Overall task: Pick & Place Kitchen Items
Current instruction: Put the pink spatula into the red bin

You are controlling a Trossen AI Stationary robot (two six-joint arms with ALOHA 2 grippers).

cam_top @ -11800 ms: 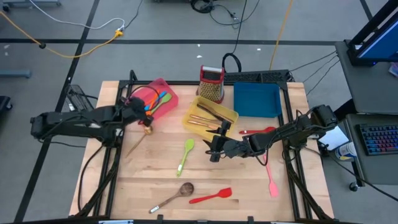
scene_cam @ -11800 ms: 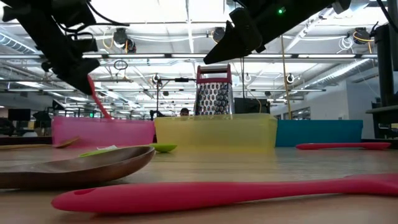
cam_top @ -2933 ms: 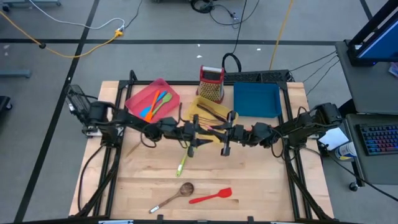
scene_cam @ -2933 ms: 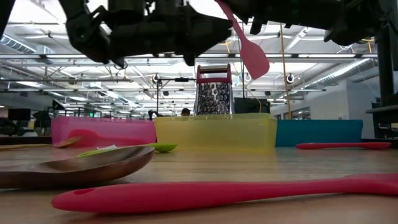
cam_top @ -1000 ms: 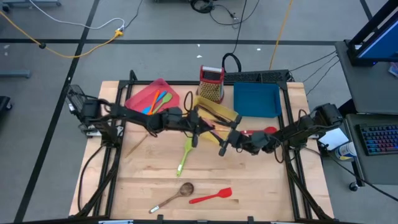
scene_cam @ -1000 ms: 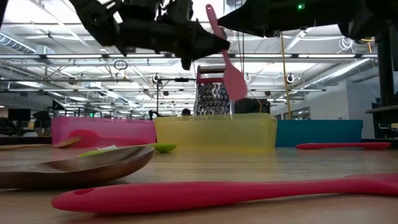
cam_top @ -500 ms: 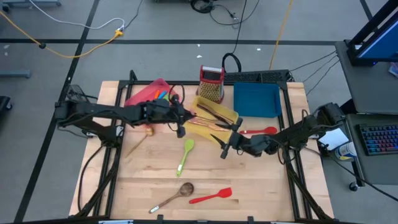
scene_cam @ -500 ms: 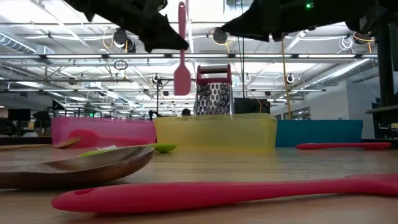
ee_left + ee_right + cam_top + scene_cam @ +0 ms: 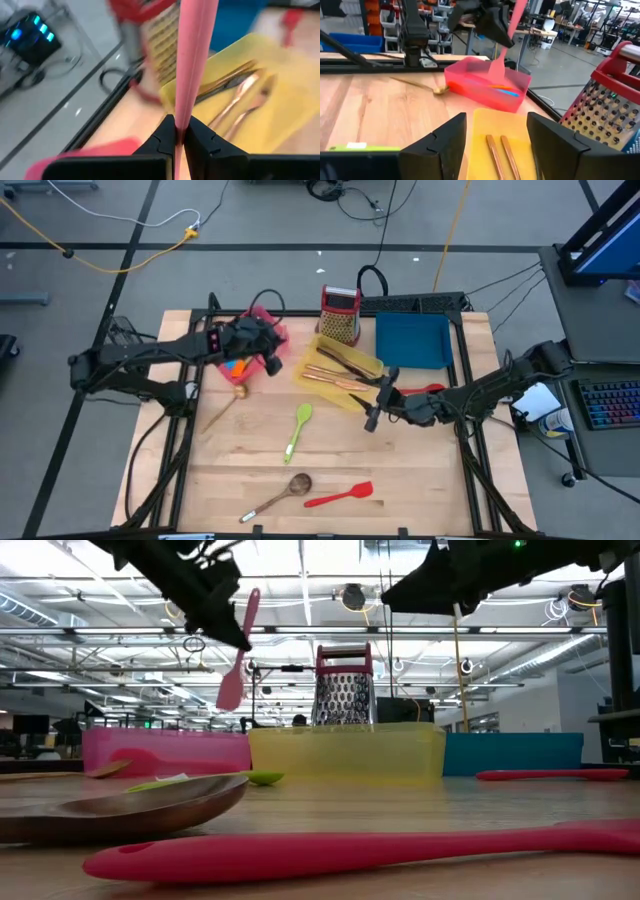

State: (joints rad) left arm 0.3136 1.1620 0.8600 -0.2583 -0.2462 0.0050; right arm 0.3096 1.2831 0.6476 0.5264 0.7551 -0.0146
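My left gripper (image 9: 268,352) is over the pink tray (image 9: 266,316) at the far left, shut on a pink spatula (image 9: 238,652) that hangs above that tray and also shows in the right wrist view (image 9: 504,42). Blue and orange utensils (image 9: 501,90) lie in the pink tray. My right gripper (image 9: 373,418) is open and empty, in the air just in front of the yellow tray (image 9: 318,352), which holds copper cutlery (image 9: 335,374). A green spatula (image 9: 298,428), a brownish spoon (image 9: 285,490), a red spatula (image 9: 340,496), a red spoon (image 9: 428,390) and a gold spoon (image 9: 225,406) lie flat on the table. My left gripper pinches the pink spatula's handle (image 9: 178,131) between its two shut fingers, near the blade. The fingers slant down from the table's left. The spatula is lifted clear and hangs tilted, its blade (image 9: 230,694) lowest, above the pink tray.
A red-topped box grater (image 9: 340,313) stands behind the yellow tray. A blue tray (image 9: 412,340) sits at the far right. Bare wood lies between the green spatula and the table's right side.
My left gripper has carried the pink spatula from over the yellow tray toward the table's left, to above the pink tray. The spatula has stayed lifted and has swung from hanging upright to tilted. My right gripper has drawn back slightly toward the table's right edge, still open.
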